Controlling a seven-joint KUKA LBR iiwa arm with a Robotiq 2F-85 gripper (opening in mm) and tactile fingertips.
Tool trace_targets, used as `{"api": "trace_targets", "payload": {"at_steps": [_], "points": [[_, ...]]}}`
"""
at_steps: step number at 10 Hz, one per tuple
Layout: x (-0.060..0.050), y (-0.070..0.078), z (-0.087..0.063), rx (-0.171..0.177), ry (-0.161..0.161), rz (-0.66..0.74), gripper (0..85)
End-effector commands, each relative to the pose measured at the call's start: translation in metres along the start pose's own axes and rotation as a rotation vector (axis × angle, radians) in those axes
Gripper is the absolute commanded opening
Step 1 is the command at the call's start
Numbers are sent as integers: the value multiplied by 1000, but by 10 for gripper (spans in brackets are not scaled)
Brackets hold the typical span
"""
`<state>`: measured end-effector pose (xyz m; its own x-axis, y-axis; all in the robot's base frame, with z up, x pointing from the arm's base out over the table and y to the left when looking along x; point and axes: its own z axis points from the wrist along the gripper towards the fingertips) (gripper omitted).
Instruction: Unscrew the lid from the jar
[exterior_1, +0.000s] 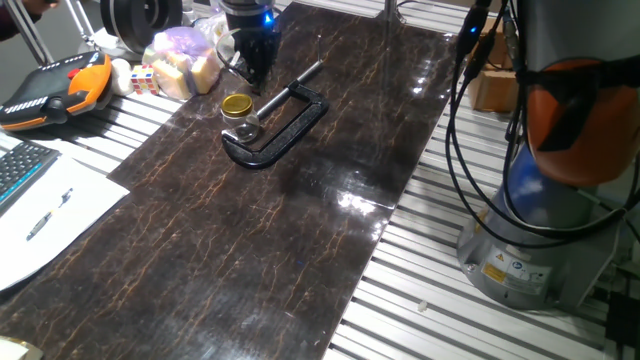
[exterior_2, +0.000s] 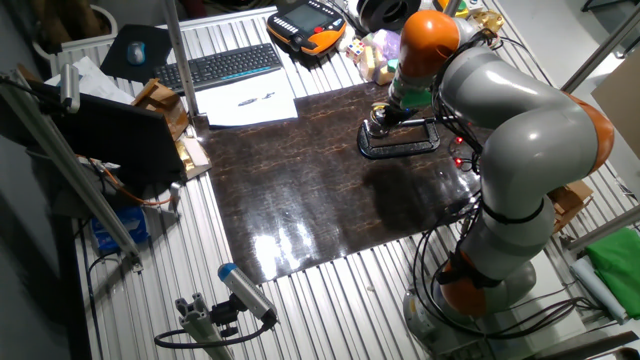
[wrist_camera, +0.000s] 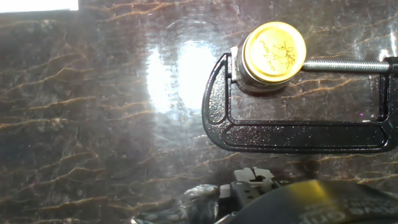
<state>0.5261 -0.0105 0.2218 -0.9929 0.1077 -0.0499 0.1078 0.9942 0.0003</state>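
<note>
While hand (exterior_1: 250, 62) hovers off-centre, grip shut, holding nothing: centre over lid (wrist_camera: 274, 52); clamp (wrist_camera: 292, 127) pins jar (wrist_camera: 244, 73).

Gold-yellow lid (wrist_camera: 274, 52) with a faint etched floral motif, clear glass jar (exterior_1: 240, 126), glossy black C-clamp (wrist_camera: 292, 134) — silver screw, dark brown marbled tabletop (exterior_1: 260, 230) — thin tan veins, white glare.

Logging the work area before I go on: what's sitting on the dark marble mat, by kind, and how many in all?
Gold lid: 1, still on its jar
Glass jar: 1, held in the clamp
Black C-clamp: 1
Total: 3
</note>
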Motion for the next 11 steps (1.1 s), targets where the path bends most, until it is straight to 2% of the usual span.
{"api": "trace_targets", "payload": {"at_steps": [1,3,6,9,11], "points": [[-1,-1,2,1,-1,2,7],[-1,-4,5,0,2,9,7],[-2,-6,8,38,5,-6,7],[-10,-10,21,61,-30,13,7],[-17,-11,31,49,-19,36,7]]}}
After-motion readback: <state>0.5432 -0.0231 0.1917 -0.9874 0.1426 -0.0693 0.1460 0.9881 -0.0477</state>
